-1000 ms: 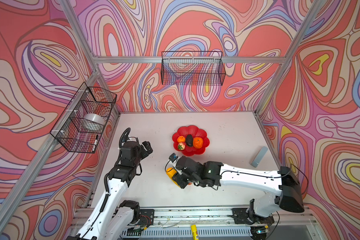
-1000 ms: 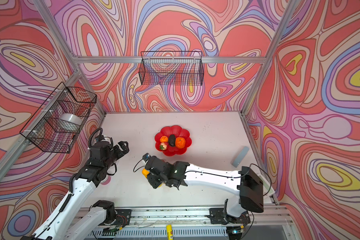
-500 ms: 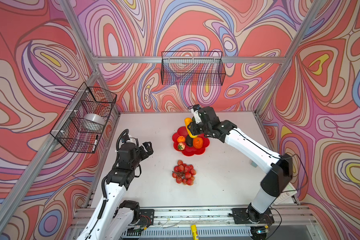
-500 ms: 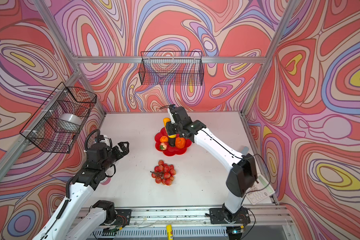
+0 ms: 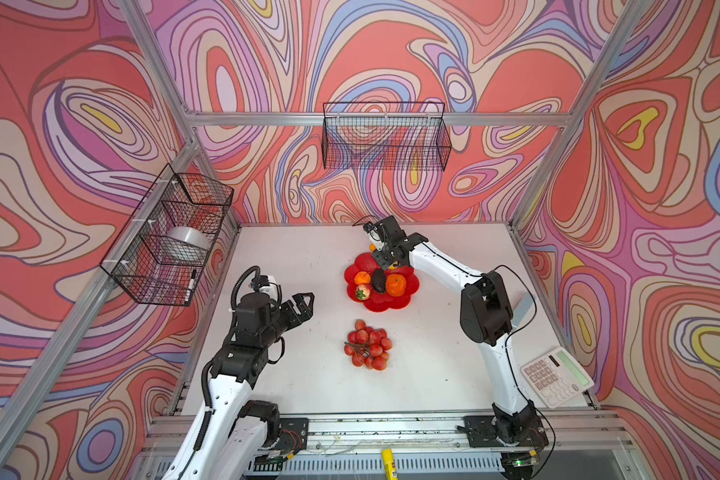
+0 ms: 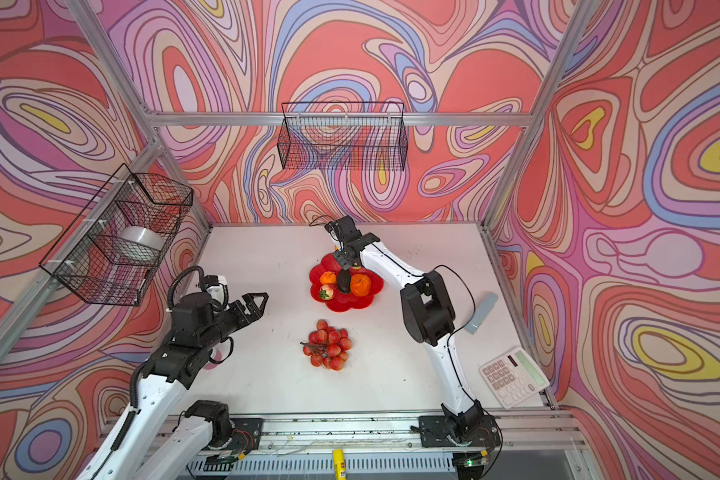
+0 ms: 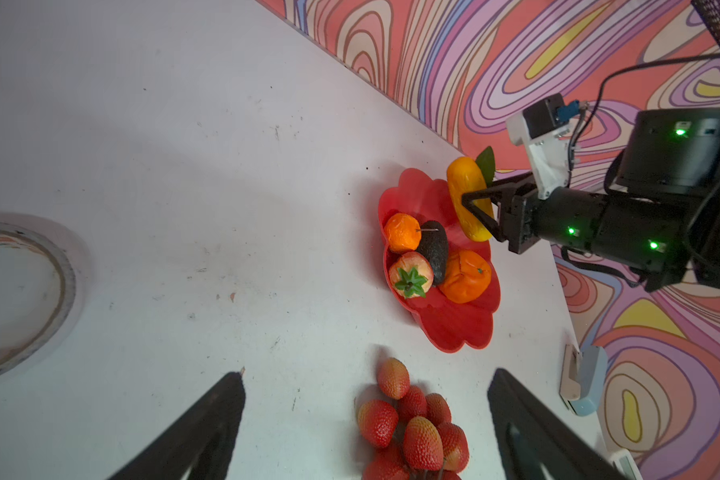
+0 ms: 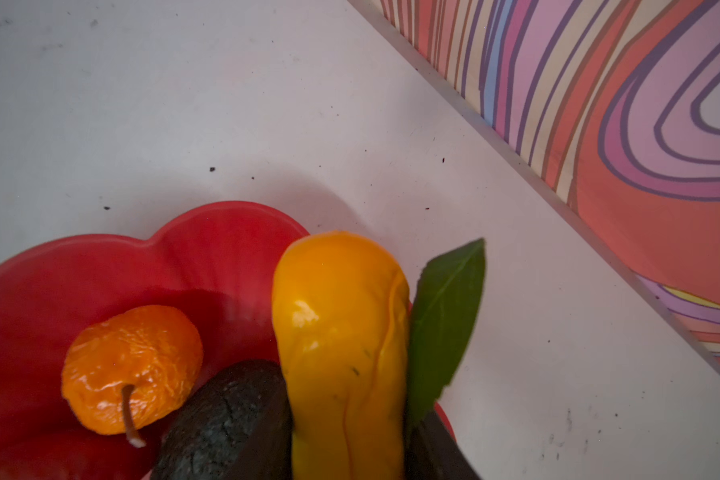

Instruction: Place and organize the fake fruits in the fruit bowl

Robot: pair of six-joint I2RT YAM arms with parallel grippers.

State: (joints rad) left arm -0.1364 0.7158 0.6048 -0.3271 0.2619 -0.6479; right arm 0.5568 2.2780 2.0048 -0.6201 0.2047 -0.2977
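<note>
Holding: fruit bowl [image 5: 391, 305] on worktop [image 5: 433, 374], containing avocado [image 5: 378, 280], two oranges, strawberry [image 5: 362, 292]. Right gripper [image 7: 481, 216] jaws clamped on yellow fruit [image 7: 468, 195] above the bowl's far rim. Outstanding: berry bunch [image 5: 367, 343] on worktop. Left gripper [image 5: 302, 305] jaws apart, empty.

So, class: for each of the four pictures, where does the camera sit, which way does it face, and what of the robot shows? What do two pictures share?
Top views: high at the front, looking down at the table; both arms show.
Left wrist: on the left arm, facing the red bowl and berries; the open left tool and the right tool show.
Right wrist: on the right arm, close above the bowl; the right tool holds the yellow fruit.
Shared: both wrist views show the avocado, the yellow fruit and the small orange.
</note>
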